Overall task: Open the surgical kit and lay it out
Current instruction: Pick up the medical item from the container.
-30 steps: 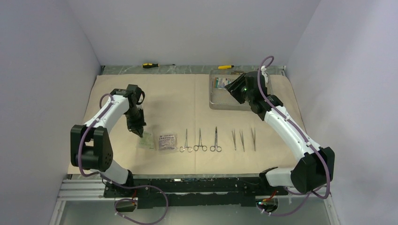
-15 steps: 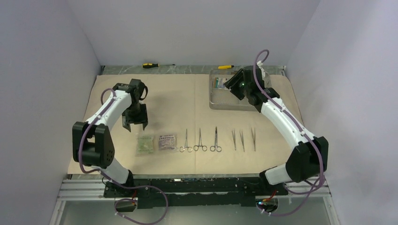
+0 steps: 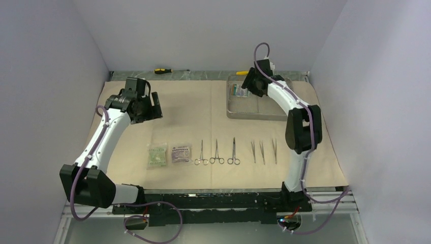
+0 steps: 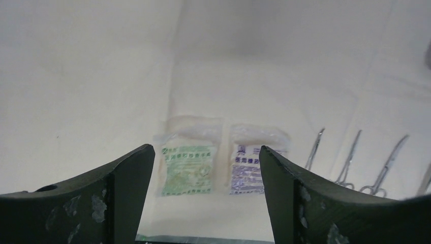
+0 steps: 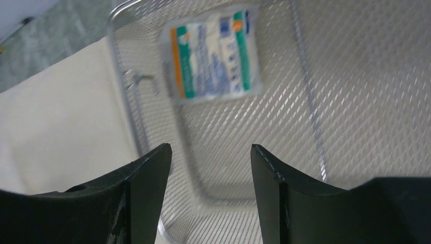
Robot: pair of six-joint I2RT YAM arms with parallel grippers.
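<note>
The beige wrap cloth [image 3: 203, 114] lies spread flat over the table. On it, in a row near the front, lie a green packet [image 3: 157, 155] [image 4: 187, 165], a purple packet [image 3: 181, 153] [image 4: 252, 162], three clamps [image 3: 217, 152] and three tweezers [image 3: 263, 151]. My left gripper [image 3: 152, 109] [image 4: 203, 150] hangs open and empty above the cloth, behind the two packets. The wire-mesh tray [image 3: 264, 105] [image 5: 330, 101] stands at the back right and holds a third packet [image 3: 237, 90] [image 5: 211, 51]. My right gripper [image 3: 249, 84] [image 5: 211, 147] hovers open over that tray's left end, short of the packet.
Two yellow-and-black screwdrivers lie on the bare strip behind the cloth, one at the left [image 3: 163, 70] and one by the tray [image 3: 244, 72]. Grey walls close in the left, back and right sides.
My left gripper let go of the green packet, opened, and rose back toward the far left. The right arm lowered its gripper over the tray's packet end and opened a little wider.
</note>
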